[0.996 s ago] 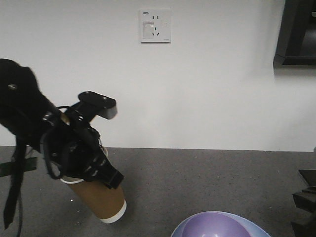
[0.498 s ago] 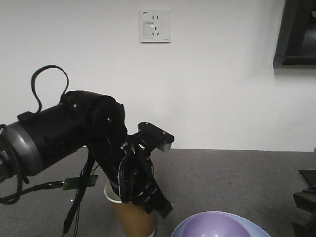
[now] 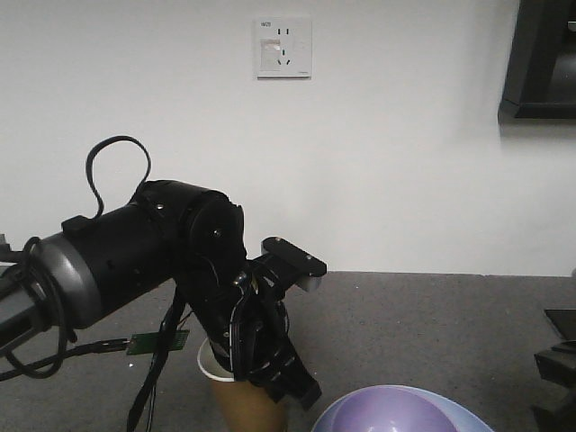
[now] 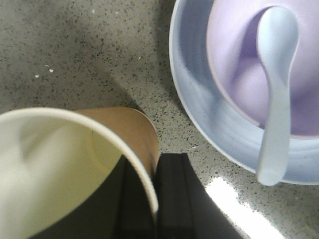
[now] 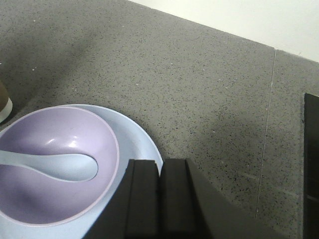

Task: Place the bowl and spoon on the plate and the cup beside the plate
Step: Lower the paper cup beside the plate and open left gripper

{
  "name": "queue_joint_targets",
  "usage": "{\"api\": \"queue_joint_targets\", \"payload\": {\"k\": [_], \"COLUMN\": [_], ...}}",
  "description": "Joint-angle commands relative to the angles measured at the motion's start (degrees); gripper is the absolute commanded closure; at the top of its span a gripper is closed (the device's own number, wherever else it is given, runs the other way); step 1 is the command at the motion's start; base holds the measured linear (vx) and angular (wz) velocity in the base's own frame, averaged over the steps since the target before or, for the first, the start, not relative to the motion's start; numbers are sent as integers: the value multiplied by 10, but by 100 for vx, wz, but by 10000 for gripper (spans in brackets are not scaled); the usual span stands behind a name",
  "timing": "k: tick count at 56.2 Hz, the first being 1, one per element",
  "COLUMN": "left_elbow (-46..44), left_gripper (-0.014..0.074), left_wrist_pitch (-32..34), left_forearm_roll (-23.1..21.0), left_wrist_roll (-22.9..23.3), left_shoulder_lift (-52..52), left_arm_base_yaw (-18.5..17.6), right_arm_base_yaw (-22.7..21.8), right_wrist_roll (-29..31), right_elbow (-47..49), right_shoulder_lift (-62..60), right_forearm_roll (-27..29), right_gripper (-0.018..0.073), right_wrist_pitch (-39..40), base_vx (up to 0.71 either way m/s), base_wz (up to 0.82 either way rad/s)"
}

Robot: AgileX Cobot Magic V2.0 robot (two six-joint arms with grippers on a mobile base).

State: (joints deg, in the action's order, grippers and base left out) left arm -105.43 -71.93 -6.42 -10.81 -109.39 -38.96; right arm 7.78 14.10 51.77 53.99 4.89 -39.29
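Plate (image 4: pixel 209 130) sits nearest, w/ bowl (image 4: pixel 234 69) on it, off-centre. Spoon (image 4: pixel 275 99) lies w/ scoop in the bowl and handle out over the bowl's edge toward the plate rim, so that half of the job looks done. Right gripper (image 5: pixel 159 199) hangs off to the right of the plate, fingers pressed together, nothing btwn them.

Cup (image 4: pixel 60 169) comes next: just beside the plate on its left, apart from the rim, mouth up. Left gripper (image 4: pixel 153 196) is clamped on the cup wall, one finger inside the rim, one outside.

Change: 1 s ago the cup was well off to the left, raised and tilted over. Half a sec ago it was still tilted, mouth to the left. Now it still leans left, a touch lower and closer to the plate.

Its base is cut off in the front view and only a sliver shows at the edge of the right wrist view. So can't tell if it touches the counter (image 5: pixel 199 74) yet.

Judgement: placement nearly finished. What's left is prob. straightening the cup, a small descent if any, then letting go and lifting straight up so the inside finger doesn't tip the cup.

Beyond lies grey counter, then white wall w/ socket (image 3: pixel 283 47).
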Motion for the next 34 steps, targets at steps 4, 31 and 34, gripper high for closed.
{"api": "queue_joint_targets", "payload": {"k": [4,31,34], "left_elbow": [-18,-18,-18], "left_gripper": [509,71,56], "left_wrist_pitch": [12,8,9], "left_forearm_roll": [-6,-6,-6], "left_wrist_roll": [5,4,3], "left_shoulder_lift": [29,32,32], "left_arm_base_yaw": [-2,-3,-3], "right_arm_base_yaw": [-2,-2,-2], "right_wrist_roll": [4,4,4], "right_elbow": [16,16,16], "right_shoulder_lift": [-7,-7,-7], "right_forearm_roll": [-3,-3,-3], "right_gripper": [568,568,568], "right_wrist_pitch": [39,37,37], "base_vx": [0,0,0], "base_wz": [0,0,0]}}
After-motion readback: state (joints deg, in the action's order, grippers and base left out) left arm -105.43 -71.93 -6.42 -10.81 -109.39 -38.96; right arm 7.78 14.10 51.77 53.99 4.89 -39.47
